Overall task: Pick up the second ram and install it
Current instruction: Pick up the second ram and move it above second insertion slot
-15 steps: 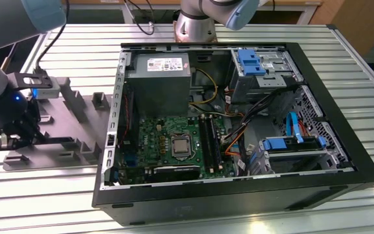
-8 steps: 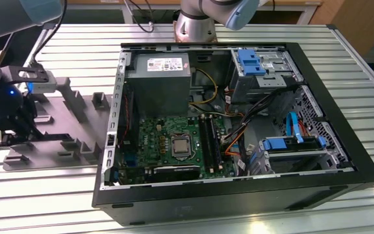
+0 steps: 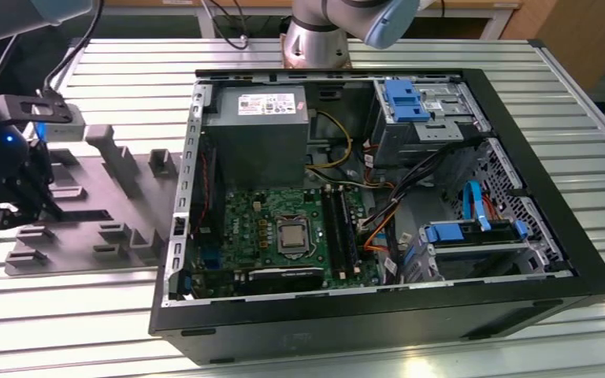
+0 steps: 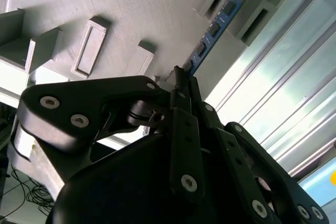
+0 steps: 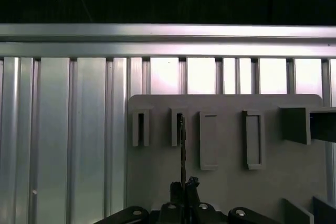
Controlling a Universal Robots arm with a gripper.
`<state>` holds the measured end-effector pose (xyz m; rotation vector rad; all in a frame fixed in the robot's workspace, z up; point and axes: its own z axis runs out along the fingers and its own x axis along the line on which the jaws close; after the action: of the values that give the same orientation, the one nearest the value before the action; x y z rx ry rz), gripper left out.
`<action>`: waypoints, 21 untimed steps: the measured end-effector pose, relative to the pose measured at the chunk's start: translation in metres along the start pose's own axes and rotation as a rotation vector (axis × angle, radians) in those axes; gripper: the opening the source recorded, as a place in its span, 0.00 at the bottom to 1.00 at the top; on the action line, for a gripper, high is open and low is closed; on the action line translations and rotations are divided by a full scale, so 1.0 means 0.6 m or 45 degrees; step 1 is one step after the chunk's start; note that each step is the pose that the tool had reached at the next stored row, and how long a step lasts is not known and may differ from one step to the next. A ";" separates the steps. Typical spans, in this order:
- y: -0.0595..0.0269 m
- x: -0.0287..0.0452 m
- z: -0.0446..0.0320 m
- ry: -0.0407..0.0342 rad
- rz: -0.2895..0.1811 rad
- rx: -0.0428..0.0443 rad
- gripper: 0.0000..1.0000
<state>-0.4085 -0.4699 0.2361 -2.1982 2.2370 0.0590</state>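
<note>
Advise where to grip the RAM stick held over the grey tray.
Pinch the second ram across its flat faces near the end clear of the grey tray blocks, coming from above: it is held on edge, far end above the blocks.

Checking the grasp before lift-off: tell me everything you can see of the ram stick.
The ram is a long, thin, flat blue board carrying a row of small black chips. It is held on edge, its far end above the raised blocks of the grey tray. The gripper has its jaws closed on the near end.
</note>
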 end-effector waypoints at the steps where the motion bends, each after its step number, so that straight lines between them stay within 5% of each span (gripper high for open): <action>1: 0.000 0.000 -0.003 0.0000 0.000 0.000 0.14; 13: 0.001 -0.001 -0.038 0.0000 0.000 0.000 0.14; 14: 0.002 -0.002 -0.070 0.0001 0.000 0.000 0.14; 21: 0.002 -0.003 -0.105 0.0001 0.000 0.000 0.14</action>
<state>-0.4085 -0.4699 0.2991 -2.1982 2.2370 0.0590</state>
